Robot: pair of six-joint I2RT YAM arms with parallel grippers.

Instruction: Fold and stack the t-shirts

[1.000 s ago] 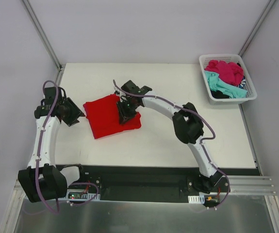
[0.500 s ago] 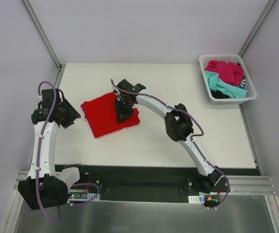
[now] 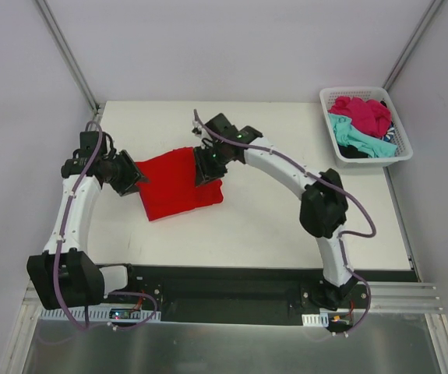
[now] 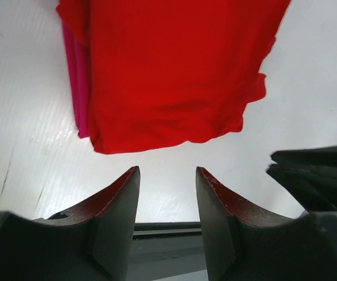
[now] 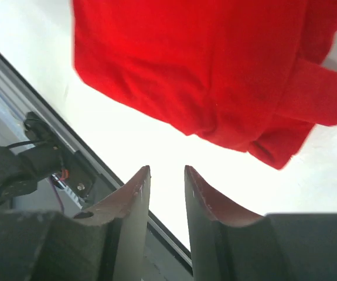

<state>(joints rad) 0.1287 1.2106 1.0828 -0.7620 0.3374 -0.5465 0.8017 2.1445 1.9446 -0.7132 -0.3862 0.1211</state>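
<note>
A folded bright red t-shirt (image 3: 178, 185) lies left of the table's middle, and the left wrist view shows it (image 4: 168, 70) stacked on a magenta-pink t-shirt (image 4: 77, 70) whose edge peeks out. My left gripper (image 3: 135, 178) sits at the stack's left edge, open, with bare table between its fingers (image 4: 167, 175). My right gripper (image 3: 206, 167) hovers over the shirt's far right part, also open and holding nothing (image 5: 167, 172). From the right wrist the red shirt (image 5: 215, 64) lies ahead of the fingertips, with a sleeve flap at its right side.
A white lattice basket (image 3: 329, 97) stands at the table's back right corner with magenta (image 3: 361, 113), teal (image 3: 354, 138) and dark shirts heaped in it. The table's metal rail (image 5: 51, 99) runs along the left of the right wrist view.
My left gripper has swung right to the stack's left edge. The right arm's elbow has moved right and its gripper has risen over the shirt.
</note>
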